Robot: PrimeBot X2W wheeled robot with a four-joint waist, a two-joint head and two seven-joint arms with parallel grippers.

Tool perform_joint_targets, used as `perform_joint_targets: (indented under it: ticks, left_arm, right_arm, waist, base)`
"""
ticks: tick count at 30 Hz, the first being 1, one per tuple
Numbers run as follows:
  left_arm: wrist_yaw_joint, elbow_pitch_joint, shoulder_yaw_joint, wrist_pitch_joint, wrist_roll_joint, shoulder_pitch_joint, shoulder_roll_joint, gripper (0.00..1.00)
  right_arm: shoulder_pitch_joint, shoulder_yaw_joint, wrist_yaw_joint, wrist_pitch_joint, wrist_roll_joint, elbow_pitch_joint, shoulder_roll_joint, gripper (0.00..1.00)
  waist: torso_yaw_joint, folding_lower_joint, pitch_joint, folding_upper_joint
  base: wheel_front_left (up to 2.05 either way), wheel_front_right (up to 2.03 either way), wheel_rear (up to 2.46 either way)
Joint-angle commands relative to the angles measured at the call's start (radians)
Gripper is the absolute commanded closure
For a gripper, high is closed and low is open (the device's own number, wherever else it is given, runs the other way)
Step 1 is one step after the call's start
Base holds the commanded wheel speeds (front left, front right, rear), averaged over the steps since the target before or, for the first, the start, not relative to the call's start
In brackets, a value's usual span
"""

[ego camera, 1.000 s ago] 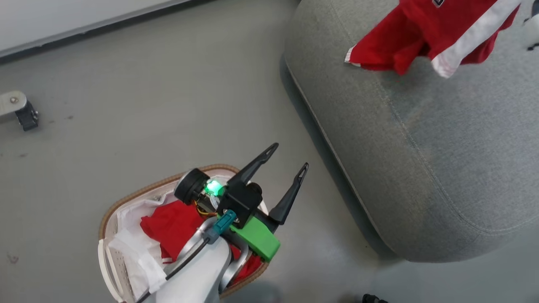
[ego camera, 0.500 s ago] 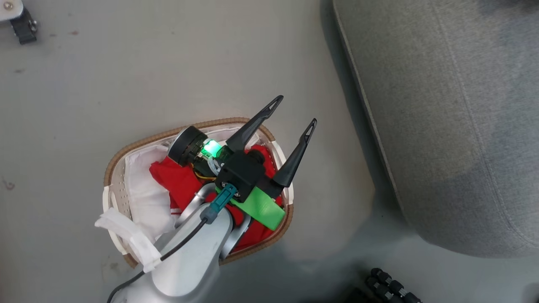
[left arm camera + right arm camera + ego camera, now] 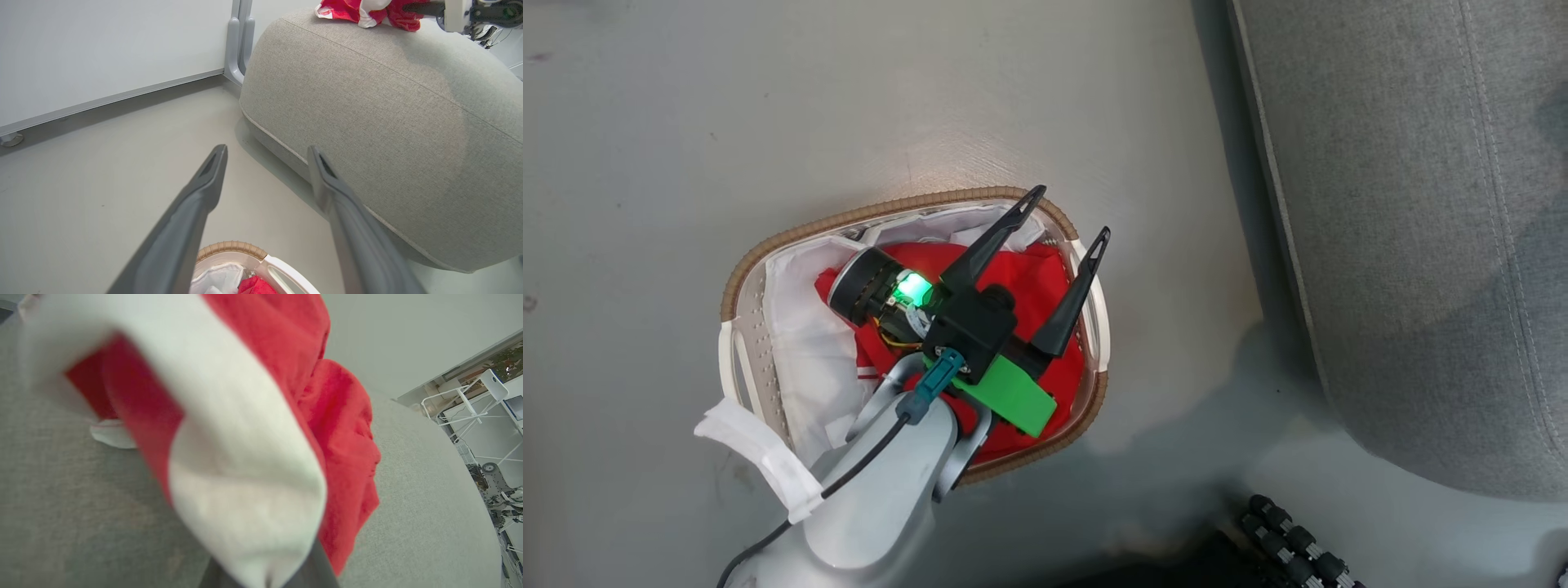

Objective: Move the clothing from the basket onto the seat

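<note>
Over the basket (image 3: pixel 890 209), left gripper (image 3: pixel 1072 211) fingers hung spread above red clothing (image 3: pixel 1029 278) yet to move; right gripper (image 3: pixel 416 7) fingers pinched one garment (image 3: pixel 343 437) atop the seat (image 3: pixel 367 102)

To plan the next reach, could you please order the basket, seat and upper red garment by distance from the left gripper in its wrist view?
1. Basket, just under the left gripper.
2. Seat, ahead to the right.
3. Red garment, far off at the seat's top.
</note>
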Motion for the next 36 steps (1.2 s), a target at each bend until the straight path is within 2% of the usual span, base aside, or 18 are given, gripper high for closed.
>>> perform_joint_targets:
  ticks: [1, 2, 3, 4, 15, 23, 29, 36]
  left_arm:
    - [0.0, 0.004, 0.007, 0.0, -0.011, -0.016, 0.011, 0.0]
    - [0.001, 0.009, 0.01, 0.0, -0.013, -0.017, 0.014, 0.0]
    - [0.003, 0.012, 0.013, 0.0, -0.015, -0.017, 0.016, 0.0]
    - [0.005, 0.015, 0.016, 0.0, -0.019, -0.015, 0.016, 0.0]
    - [0.018, 0.029, 0.084, 0.0, -0.064, 0.044, -0.019, 0.0]
    - [0.024, 0.022, 0.188, 0.0, -0.089, 0.138, -0.035, 0.0]
    - [0.017, 0.02, 0.261, 0.0, -0.086, 0.218, -0.047, 0.0]
    - [0.034, 0.021, 0.384, 0.0, -0.108, 0.325, -0.051, 0.0]
  right_arm:
    - [0.022, 0.001, -0.001, -0.005, -0.009, -0.012, 0.003, 0.63]
    - [0.035, 0.003, -0.001, -0.005, -0.005, -0.018, 0.021, 0.48]
    - [0.048, 0.01, -0.001, -0.005, -0.006, -0.023, 0.033, 0.09]
    - [0.065, 0.021, -0.001, -0.005, -0.013, -0.027, 0.04, 0.0]
    - [0.217, 0.071, -0.001, -0.005, 0.079, -0.095, 0.062, 0.0]
    - [0.321, 0.136, -0.001, -0.005, 0.153, -0.123, 0.056, 0.0]
    - [0.342, 0.189, -0.001, -0.005, 0.211, -0.134, 0.085, 0.0]
    - [0.378, 0.245, -0.001, -0.005, 0.266, -0.176, 0.141, 0.0]
  waist:
    - [-0.009, -0.0001, -0.011, -0.0001]
    - [-0.012, -0.0001, -0.017, -0.0001]
    - [-0.015, -0.0001, -0.024, -0.0001]
    - [-0.019, -0.0001, -0.033, -0.0001]
    - [-0.001, -0.0001, -0.19, -0.0001]
    - [0.035, -0.0001, -0.328, -0.0001]
    - [0.075, -0.0001, -0.435, -0.0001]
    - [0.129, -0.0001, -0.572, -0.0001]
  base:
    - [0.0, 0.0, 0.0]
    - [0.0, 0.0, 0.0]
    - [0.0, 0.0, 0.0]
    - [0.0, 0.0, 0.0]
    - [0.0, 0.0, 0.0]
    - [0.0, 0.0, 0.0]
    - [0.0, 0.0, 0.0]
    - [0.0, 0.0, 0.0]
